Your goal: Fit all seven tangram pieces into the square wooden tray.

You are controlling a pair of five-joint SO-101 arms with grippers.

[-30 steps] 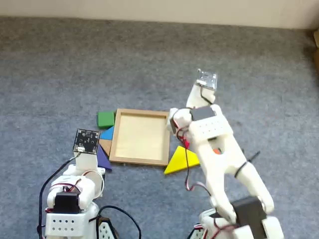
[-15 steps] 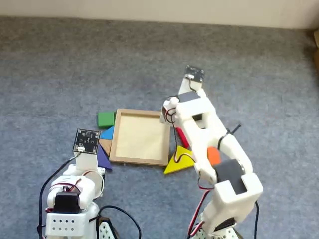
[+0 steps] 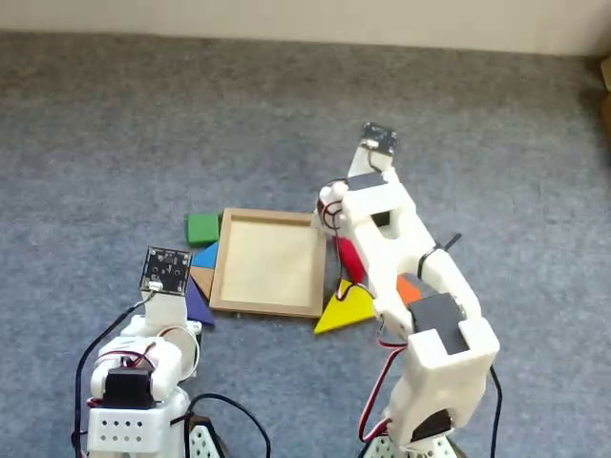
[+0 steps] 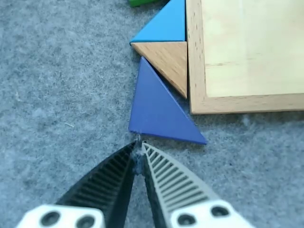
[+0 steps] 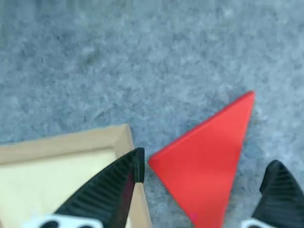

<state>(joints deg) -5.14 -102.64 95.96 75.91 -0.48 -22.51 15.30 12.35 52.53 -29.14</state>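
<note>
tray point(image 5: 71, 140) rim seemingly under right tool point(image 5: 206, 166)

Grey carpet point(image 3: 115, 134), short and nubbly, covers the whole surface from near side to far, evenly lit with only soft shadows. Along the far edge runs a pale cream wall or baseboard point(image 3: 286, 17). A sliver of something brown point(image 3: 606, 81) pokes in at the right edge, too little of it to identify.
</note>
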